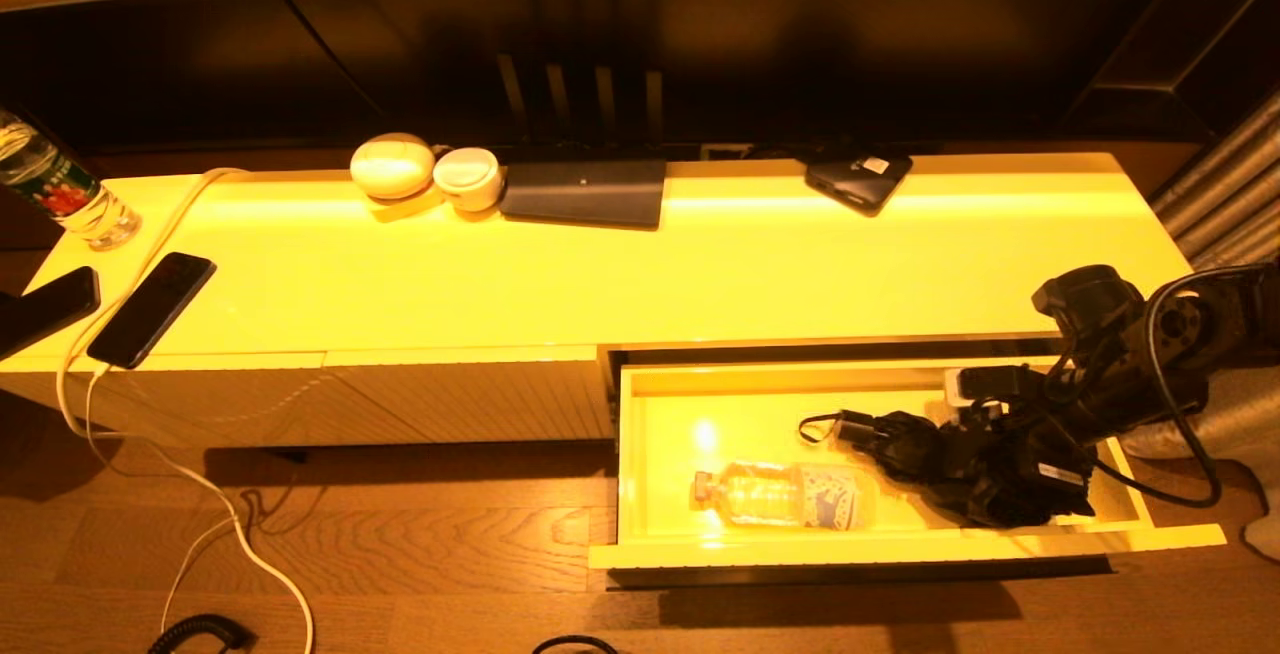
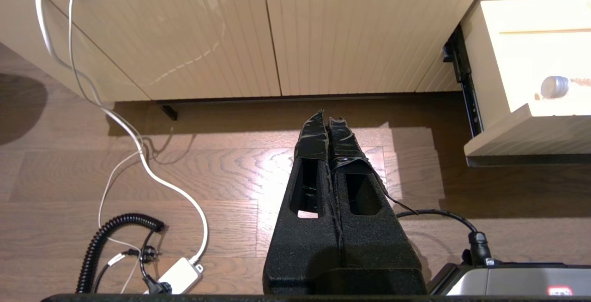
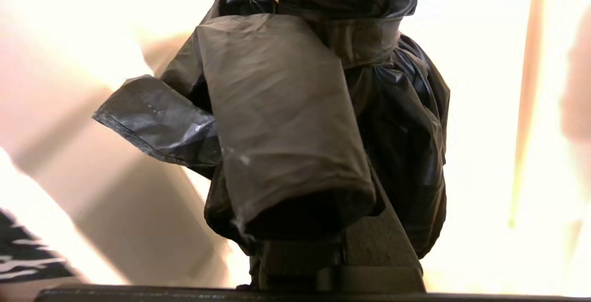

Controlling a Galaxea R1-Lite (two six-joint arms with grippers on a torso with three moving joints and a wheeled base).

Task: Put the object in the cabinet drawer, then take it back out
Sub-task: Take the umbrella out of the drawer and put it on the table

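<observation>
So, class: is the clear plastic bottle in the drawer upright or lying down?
Lying down: the clear plastic bottle rests on its side on the cream-yellow drawer floor.

Two phones (image 1: pixel 152 308), white cable (image 1: pixel 190 479), router (image 1: pixel 585 191).

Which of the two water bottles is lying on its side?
The bottle in the open cabinet drawer: that plastic bottle lies flat, cap pointing left. The other bottle stands on the cabinet top's far-left corner.

right gripper (image 3: pixel 323 228) fingertips hidden by black umbrella (image 3: pixel 295 122)
</observation>
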